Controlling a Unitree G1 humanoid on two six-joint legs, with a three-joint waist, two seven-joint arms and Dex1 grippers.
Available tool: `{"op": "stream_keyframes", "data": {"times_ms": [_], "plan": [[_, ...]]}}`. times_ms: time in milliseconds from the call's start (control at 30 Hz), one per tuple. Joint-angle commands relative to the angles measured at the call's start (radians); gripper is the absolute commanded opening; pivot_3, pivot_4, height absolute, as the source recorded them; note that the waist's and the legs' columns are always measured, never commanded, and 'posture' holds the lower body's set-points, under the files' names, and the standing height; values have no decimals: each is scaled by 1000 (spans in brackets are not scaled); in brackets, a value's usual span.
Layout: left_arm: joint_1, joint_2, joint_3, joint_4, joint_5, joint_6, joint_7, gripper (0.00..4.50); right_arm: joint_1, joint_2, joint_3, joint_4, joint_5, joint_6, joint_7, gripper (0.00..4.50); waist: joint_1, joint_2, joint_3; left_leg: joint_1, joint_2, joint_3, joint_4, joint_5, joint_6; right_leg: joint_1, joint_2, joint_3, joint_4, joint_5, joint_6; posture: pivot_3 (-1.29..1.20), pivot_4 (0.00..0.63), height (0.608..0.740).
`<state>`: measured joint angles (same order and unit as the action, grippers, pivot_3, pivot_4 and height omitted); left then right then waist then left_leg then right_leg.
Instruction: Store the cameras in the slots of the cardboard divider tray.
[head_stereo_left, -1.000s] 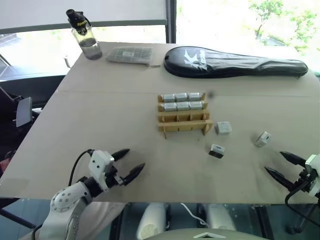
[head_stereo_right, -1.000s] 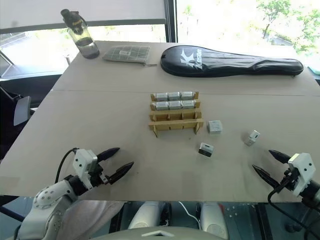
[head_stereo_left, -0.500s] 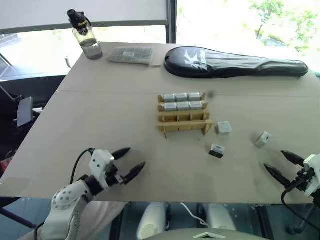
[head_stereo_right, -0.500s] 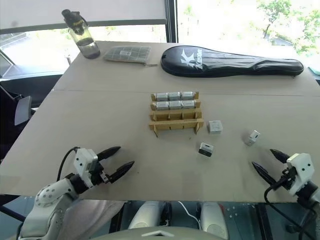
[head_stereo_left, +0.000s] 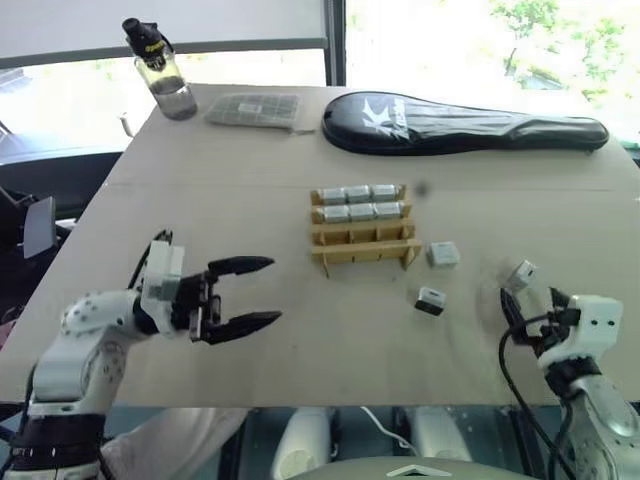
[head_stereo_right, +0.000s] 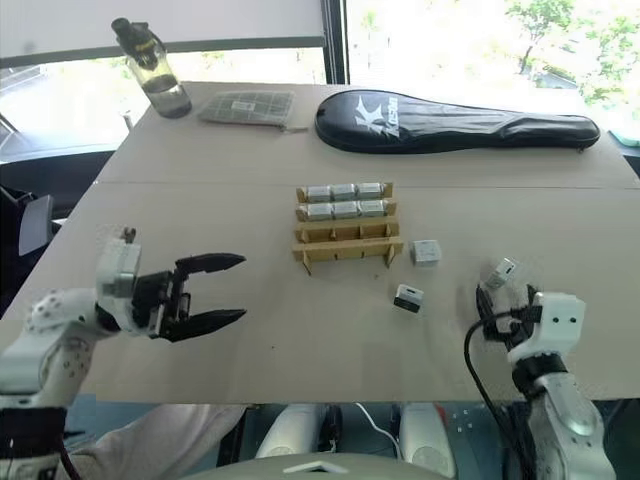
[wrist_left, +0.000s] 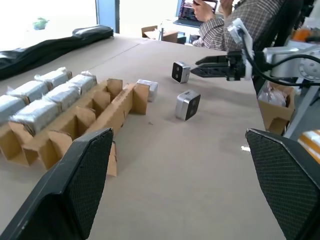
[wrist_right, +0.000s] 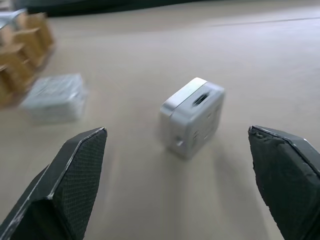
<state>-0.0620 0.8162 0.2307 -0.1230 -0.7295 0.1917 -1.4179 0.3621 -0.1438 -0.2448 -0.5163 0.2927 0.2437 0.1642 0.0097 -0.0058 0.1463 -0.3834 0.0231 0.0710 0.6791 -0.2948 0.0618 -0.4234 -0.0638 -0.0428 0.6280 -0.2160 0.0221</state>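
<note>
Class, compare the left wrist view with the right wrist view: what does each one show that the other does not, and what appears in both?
Left wrist view alone: the right gripper with open fingers, a seated person, a small cardboard box, and six cameras in the tray's slots.

Right wrist view alone: the slot on the side of the nearest loose camera.

Both: the cardboard divider tray, loose cameras on the brown table, and the black racket case.
</note>
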Motion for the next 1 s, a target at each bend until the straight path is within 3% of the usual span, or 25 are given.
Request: {"op": "stream_keyframes", "data": {"times_ms": [33,367,567,633,700,733,833,867,933,1000], "plan": [[-83,42,1,5,-21,30,-63,4401,-49,58,69,-35,-71,54,-114,4500,0,0,0,0,0,0,0,0,0,0,1,0,0,1,-1,0,150,740],[-172,65,7,-5,-51,115,-105,4401,-174,195,108,0,-172,87,-305,4500,-21,0,1,0,0,2,0,1,-1,0,1,1,0,0,1,0,150,740],[-181,59,-2,-1,-23,105,-107,4401,-197,197,95,22,-191,85,-324,4500,-24,0,1,0,0,1,0,1,-2,0,2,1,1,0,1,0,150,740],[-183,56,0,-2,-18,104,-105,4500,-198,196,98,24,-191,83,-320,3975,-24,0,1,0,0,2,0,1,-2,0,2,1,1,0,1,0,150,740],[-183,55,2,-1,-14,103,-104,4500,-200,187,108,25,-201,78,-312,3158,-24,0,1,1,0,2,0,1,-2,0,2,1,1,0,1,0,150,740],[-183,55,2,-1,-12,102,-104,4500,-200,190,110,24,-200,83,-313,3032,-24,0,1,1,0,2,0,1,-2,0,2,1,1,0,1,0,150,740],[-179,54,5,0,-7,100,-103,4500,-199,196,111,24,-197,93,-315,1917,-24,0,1,1,0,2,0,1,-2,0,2,2,1,0,1,0,150,740],[-179,53,7,0,-7,100,-99,4500,-198,200,109,21,-193,101,-317,1347,-24,0,1,1,0,2,0,1,-2,0,2,2,2,0,1,0,150,740],[-178,52,9,1,-6,100,-97,4500,-198,197,109,19,-195,99,-315,803,-24,0,1,1,0,2,0,1,-2,0,2,2,2,0,1,0,150,740],[-176,53,13,3,-6,101,-96,4500,-199,185,100,14,-199,97,-310,794,-24,0,1,1,0,2,0,1,-2,0,2,2,2,0,1,0,150,740]]}}
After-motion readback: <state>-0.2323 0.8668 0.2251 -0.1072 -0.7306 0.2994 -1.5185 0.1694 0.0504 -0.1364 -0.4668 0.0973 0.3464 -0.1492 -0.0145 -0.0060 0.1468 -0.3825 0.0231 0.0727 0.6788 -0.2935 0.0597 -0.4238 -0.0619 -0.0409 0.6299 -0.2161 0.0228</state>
